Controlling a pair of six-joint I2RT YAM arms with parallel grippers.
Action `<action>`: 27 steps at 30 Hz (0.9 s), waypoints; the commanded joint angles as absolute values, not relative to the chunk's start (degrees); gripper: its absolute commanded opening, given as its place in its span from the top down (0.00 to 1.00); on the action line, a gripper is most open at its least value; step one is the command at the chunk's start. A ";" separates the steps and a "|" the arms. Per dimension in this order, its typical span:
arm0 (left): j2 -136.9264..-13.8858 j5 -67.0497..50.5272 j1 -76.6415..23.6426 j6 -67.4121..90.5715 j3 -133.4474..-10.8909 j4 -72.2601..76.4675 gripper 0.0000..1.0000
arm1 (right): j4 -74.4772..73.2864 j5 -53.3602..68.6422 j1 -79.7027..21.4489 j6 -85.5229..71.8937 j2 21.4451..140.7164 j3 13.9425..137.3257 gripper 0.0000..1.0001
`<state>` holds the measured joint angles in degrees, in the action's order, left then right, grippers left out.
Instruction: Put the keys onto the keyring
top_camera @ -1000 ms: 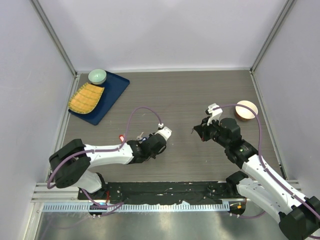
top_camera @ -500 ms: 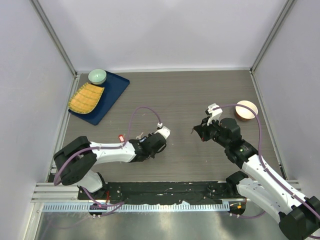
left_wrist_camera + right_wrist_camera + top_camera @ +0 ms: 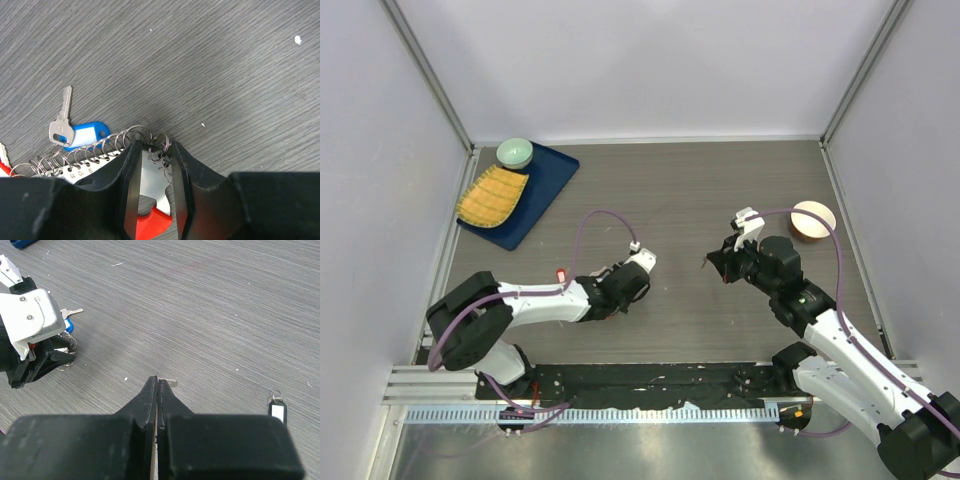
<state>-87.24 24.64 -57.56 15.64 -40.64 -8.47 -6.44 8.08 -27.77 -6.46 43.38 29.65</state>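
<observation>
The keyring [image 3: 85, 152] lies on the table as a pale wire coil with a blue tag [image 3: 85, 135] and a red tag [image 3: 152, 225] on a metal plate. The plain silver key [image 3: 61, 120] lies by the blue tag and also shows in the right wrist view [image 3: 72, 311]. A small red piece [image 3: 561, 272], likely the red-headed key, lies left of my left gripper. My left gripper [image 3: 155, 147] is low on the table, its jaws part open around the keyring's plate. My right gripper [image 3: 158, 380] is shut on a thin metal piece [image 3: 169, 381] and held above the table.
A blue tray [image 3: 545, 190] with a green bowl [image 3: 514, 152] and a yellow cloth [image 3: 492, 196] is at the back left. A round tan bowl [image 3: 813, 220] stands at the right. A black fob with a white label [image 3: 276, 411] lies right of my right gripper.
My left gripper has shifted a little to the left and farther from the bases, staying low over the keyring. The right arm has hardly moved.
</observation>
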 commanded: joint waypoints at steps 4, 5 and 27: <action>-83.85 27.16 -56.34 18.10 -40.43 -8.44 0.66 | -2.90 8.61 -27.86 -7.29 43.33 29.62 0.99; -83.50 27.16 -55.90 18.37 -40.34 -8.35 0.66 | -2.90 8.61 -27.77 -7.29 43.33 29.53 0.99; -75.15 23.11 -53.61 26.27 -36.39 -5.63 0.63 | -2.64 8.88 -27.86 -7.38 43.77 29.53 0.99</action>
